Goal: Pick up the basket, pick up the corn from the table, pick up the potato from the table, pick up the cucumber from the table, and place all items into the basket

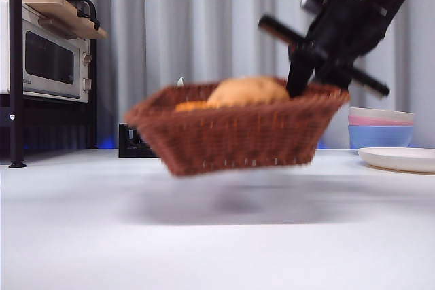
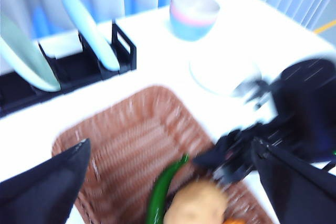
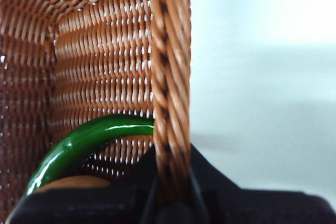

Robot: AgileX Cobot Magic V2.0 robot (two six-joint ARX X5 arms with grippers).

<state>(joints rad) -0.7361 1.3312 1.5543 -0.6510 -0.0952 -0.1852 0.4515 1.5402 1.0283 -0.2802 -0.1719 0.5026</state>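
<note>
So the task looks pretty much done to me: the basket is up off the table, hanging tilted in the air with a shadow under it, and all three veggies are inside. The right gripper is pinched tight on the braided rim of the basket, one jaw on each side of it, and that's the only thing carrying it. The left gripper hovers above the basket with its jaws wide apart and nothing between them, so I'd guess it has finished dropping stuff in. What's left, if anything, is probably just setting the basket back down. The views split things up nicely: from the front you only get the potato poking over the rim and a sliver of the corn next to it, no cucumber at all. The left wrist view looks down into the basket and shows the cucumber lying beside the potato, with just an orange scrap of corn at the edge. The right wrist view gets the cucumber up close against the basket wall, plus the grip on the rim.
</note>
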